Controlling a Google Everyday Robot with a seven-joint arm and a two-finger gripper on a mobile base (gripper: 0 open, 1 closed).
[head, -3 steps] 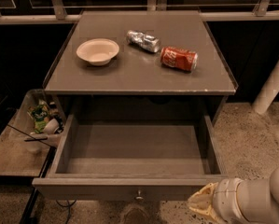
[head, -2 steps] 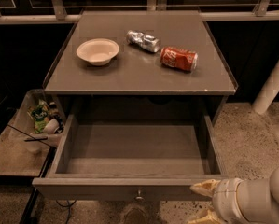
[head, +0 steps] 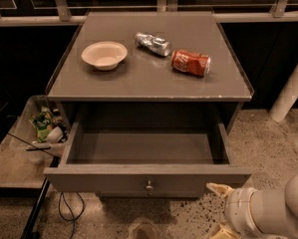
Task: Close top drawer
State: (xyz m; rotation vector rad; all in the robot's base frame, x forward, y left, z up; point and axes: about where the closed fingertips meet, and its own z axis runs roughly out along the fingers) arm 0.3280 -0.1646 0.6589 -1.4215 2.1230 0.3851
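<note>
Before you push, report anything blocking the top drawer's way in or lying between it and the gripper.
Nothing visible does. The top drawer is pulled out with a bare interior; the gripper hovers low right of its front, only floor between.

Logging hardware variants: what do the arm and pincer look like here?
Bottom right, by the front of the grey-brown top drawer: pincer has pale cream-yellow tapered fingers on a smooth, rounded white arm of ringed cylindrical segments. No cables or markings visible.

The top drawer (head: 98, 181) is matt grey-brown with a shiny metal knob (head: 149, 185). The smooth cabinet top (head: 138, 81) carries a matt cream bowl (head: 104, 55), a crumpled foil-bright can (head: 152, 44) and a glossy red can (head: 190, 62). At lower right is the gripper (head: 216, 209), of smooth cream plastic.
</note>
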